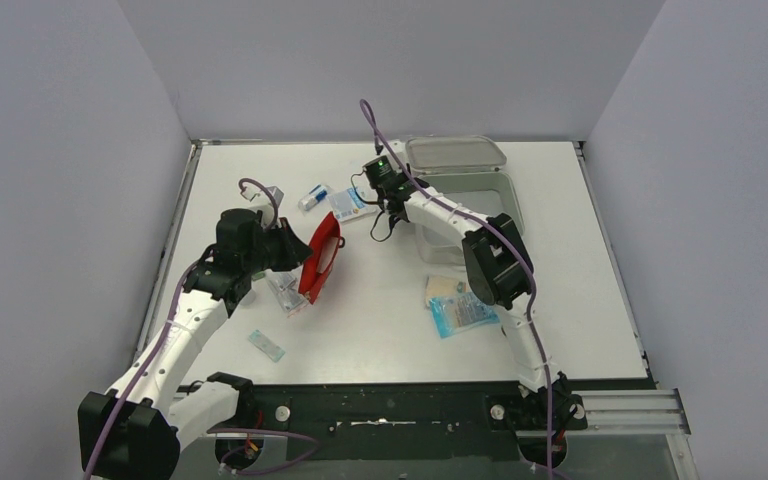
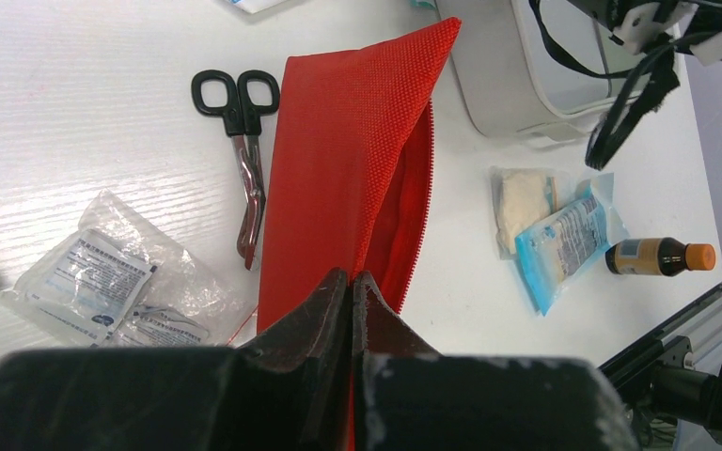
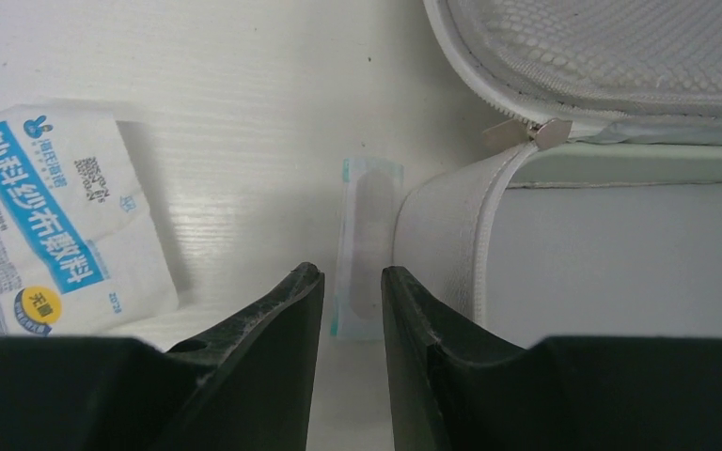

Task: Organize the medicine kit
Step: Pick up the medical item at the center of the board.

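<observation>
Medicine kit (image 1: 508,195) sat open, far middle of tabletop. Right fingers (image 3: 306,291), narrowly parted and empty, hovered over flat plaster strip (image 3: 367,235) against kit wall; they might snag the wall or skid off. Left fingers (image 2: 350,291) pinched red pouch (image 2: 357,160); it might slip.

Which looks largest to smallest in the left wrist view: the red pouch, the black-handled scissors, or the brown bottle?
1. red pouch, also nearest the camera
2. scissors
3. brown bottle, farther off, so less sure

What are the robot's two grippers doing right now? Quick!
Left gripper: jaws closed on the red pouch.
Right gripper: jaws partly open, holding nothing.
</observation>
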`<state>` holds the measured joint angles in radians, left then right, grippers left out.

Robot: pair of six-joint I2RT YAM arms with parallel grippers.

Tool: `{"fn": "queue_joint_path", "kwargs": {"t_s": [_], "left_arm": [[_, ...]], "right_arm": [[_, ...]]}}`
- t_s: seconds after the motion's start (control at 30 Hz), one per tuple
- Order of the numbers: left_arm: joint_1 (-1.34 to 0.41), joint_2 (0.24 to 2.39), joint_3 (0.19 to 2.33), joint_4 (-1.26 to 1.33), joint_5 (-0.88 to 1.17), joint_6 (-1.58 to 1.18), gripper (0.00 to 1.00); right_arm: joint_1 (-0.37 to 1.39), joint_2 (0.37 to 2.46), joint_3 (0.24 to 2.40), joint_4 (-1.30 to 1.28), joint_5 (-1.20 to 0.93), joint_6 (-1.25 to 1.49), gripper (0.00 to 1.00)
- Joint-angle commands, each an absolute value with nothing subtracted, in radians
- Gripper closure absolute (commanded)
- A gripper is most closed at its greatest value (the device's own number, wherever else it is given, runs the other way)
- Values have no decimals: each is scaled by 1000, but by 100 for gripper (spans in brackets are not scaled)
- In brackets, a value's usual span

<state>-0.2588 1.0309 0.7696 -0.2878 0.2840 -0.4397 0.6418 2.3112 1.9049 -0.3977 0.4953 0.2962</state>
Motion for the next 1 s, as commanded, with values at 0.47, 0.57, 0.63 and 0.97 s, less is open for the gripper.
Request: {"fn": "queue_joint_path", "kwargs": {"t_s": [0.47, 0.57, 0.63, 0.97], "left_arm": [[-250, 1032, 796, -265, 337, -428, 100], [-248, 1032, 795, -265, 336, -428, 100], [-246, 1032, 795, -265, 334, -428, 100], [-243, 1034, 796, -271, 338, -425, 100]], "right_arm": [[614, 2422, 1997, -342, 547, 276, 69], [611, 2440, 2001, -359, 549, 300, 69], [610, 2449, 2000, -366, 550, 313, 69], [624, 2438, 1945, -373, 456, 323, 84]]}}
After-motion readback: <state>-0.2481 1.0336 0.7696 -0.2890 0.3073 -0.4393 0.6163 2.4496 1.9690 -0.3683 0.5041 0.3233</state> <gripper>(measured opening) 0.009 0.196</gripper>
